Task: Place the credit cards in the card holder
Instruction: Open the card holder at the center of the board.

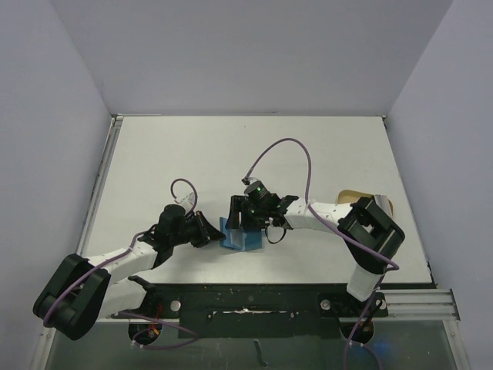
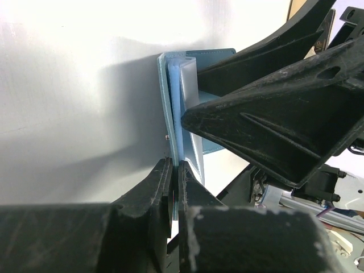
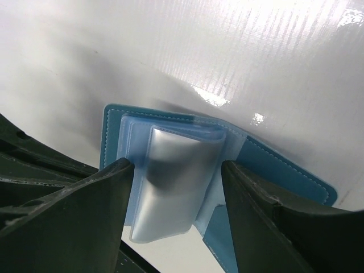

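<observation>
Near the table's [image 1: 192, 154] six o'clock edge, our left gripper [image 2: 175, 166] pinches the open card holder [image 1: 240, 236] by its rim; just beyond, our right gripper [image 3: 176, 170] gapes wide astride a silvery card [image 3: 170, 187] — seemingly seated inside already — other cards we cannot see.

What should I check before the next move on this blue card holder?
1. Left pincer shut on the edge of the small teal-blue bifold card holder: ok.
2. Card holder open, lighter blue inside showing: ok.
3. Right pincer open, fingers either side of the bowed silvery insert: ok.
4. Insert is a credit card, seated in a slot: cannot tell.
5. Right pincer touching the insert: cannot tell.
</observation>
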